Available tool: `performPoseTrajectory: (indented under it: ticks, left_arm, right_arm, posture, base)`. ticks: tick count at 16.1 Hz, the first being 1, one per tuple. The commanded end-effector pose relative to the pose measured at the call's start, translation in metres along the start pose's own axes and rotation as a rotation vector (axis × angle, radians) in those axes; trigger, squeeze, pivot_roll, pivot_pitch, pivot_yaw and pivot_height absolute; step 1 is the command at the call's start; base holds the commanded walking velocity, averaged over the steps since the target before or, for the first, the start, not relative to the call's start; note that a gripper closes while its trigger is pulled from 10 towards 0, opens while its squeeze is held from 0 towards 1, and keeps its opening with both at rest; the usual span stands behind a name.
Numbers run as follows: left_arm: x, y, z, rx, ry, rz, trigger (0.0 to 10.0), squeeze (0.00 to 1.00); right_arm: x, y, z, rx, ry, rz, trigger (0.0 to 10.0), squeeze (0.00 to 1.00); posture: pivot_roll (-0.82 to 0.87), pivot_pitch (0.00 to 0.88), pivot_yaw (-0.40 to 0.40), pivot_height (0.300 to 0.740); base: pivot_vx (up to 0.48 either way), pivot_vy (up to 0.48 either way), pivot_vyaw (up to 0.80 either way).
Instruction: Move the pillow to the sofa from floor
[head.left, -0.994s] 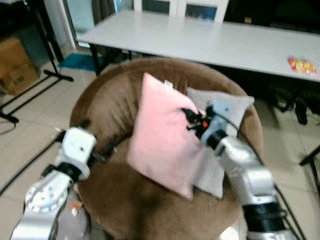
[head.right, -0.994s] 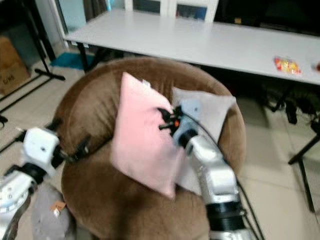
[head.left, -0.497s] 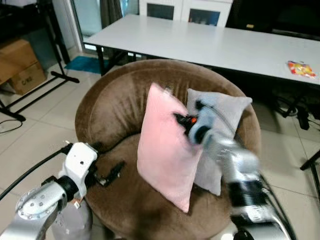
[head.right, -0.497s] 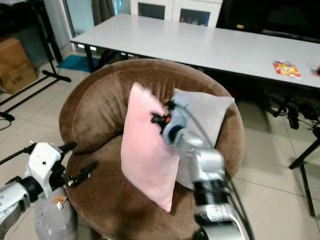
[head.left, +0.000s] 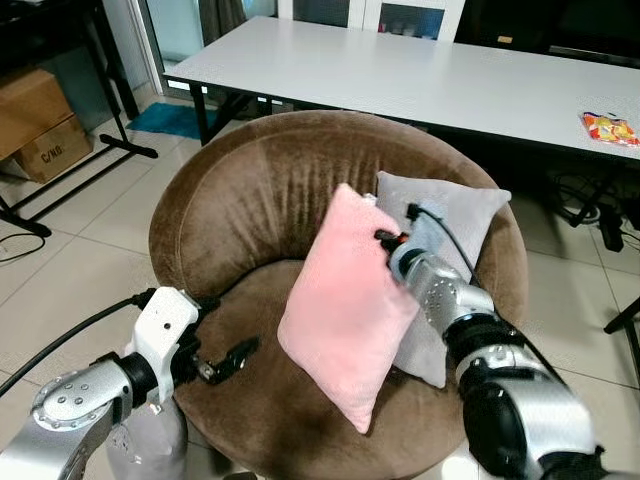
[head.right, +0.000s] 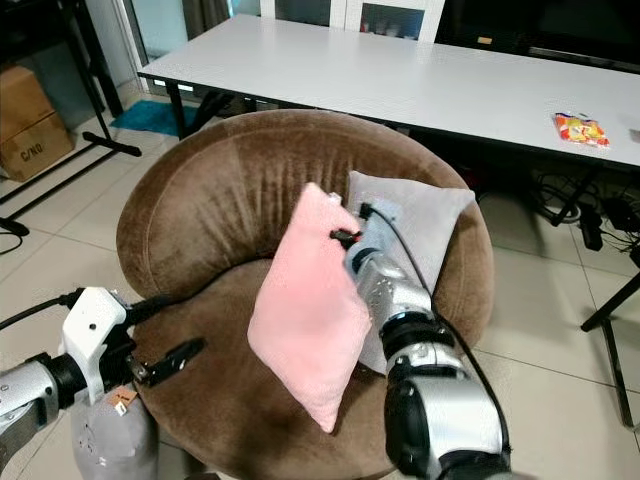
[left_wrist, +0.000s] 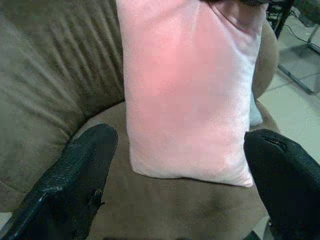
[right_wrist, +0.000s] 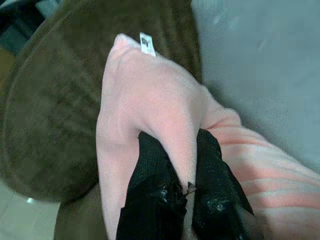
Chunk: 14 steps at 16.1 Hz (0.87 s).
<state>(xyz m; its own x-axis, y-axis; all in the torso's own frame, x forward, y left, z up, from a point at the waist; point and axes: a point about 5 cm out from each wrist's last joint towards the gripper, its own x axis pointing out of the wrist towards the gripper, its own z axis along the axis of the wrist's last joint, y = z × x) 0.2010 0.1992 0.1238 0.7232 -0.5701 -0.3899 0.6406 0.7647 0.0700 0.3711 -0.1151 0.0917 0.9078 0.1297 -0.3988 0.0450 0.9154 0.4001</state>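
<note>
A pink pillow (head.left: 345, 300) stands on edge on the seat of a round brown sofa (head.left: 240, 190), leaning back against a grey pillow (head.left: 460, 210). My right gripper (right_wrist: 175, 145) is shut on a fold of the pink pillow's upper edge, near its white tag (right_wrist: 146, 43); from the head it sits at the pillow's top right corner (head.left: 385, 238). My left gripper (head.left: 222, 335) hovers open over the seat's front left, apart from the pillow, which its wrist view faces (left_wrist: 190, 90) between the two black fingers (left_wrist: 85, 165).
A long white table (head.left: 400, 70) stands close behind the sofa, with a colourful packet (head.left: 610, 128) on it. A cardboard box (head.left: 40, 120) and black stand legs (head.left: 60, 190) are at the left. A grey cushion-like object (head.left: 145, 440) lies on the tiled floor by my left arm.
The pink pillow has shifted right and settled lower on the seat, against the grey pillow. My left gripper has drawn back from the pillow's left edge. The right gripper stays clamped on it.
</note>
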Motion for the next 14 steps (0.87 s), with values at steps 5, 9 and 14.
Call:
performPoseTrajectory:
  ticks: [5,9,14]
  left_arm:
    - [-0.001,0.006,0.008,0.053,-0.048,0.095,10.0,0.0]
    - [0.012,0.008,0.015,0.082,-0.124,0.343,10.0,0.0]
    - [0.007,0.01,0.013,0.078,-0.161,0.554,10.0,0.0]
  right_arm:
    - [-0.003,-0.014,0.046,0.062,-0.258,0.009,10.0,1.0]
    - [-0.02,-0.037,0.06,-0.111,-0.378,0.088,10.0,0.96]
    - [-0.064,-0.022,0.032,-0.267,-0.385,0.195,10.0,0.0]
  posture:
    - [0.09,0.0,-0.027,0.74]
    - [0.06,0.0,-0.012,0.74]
    - [0.05,0.0,-0.024,0.74]
  base:
    - [0.0,0.0,0.0]
    - [0.0,0.0,0.0]
    - [0.0,0.0,0.0]
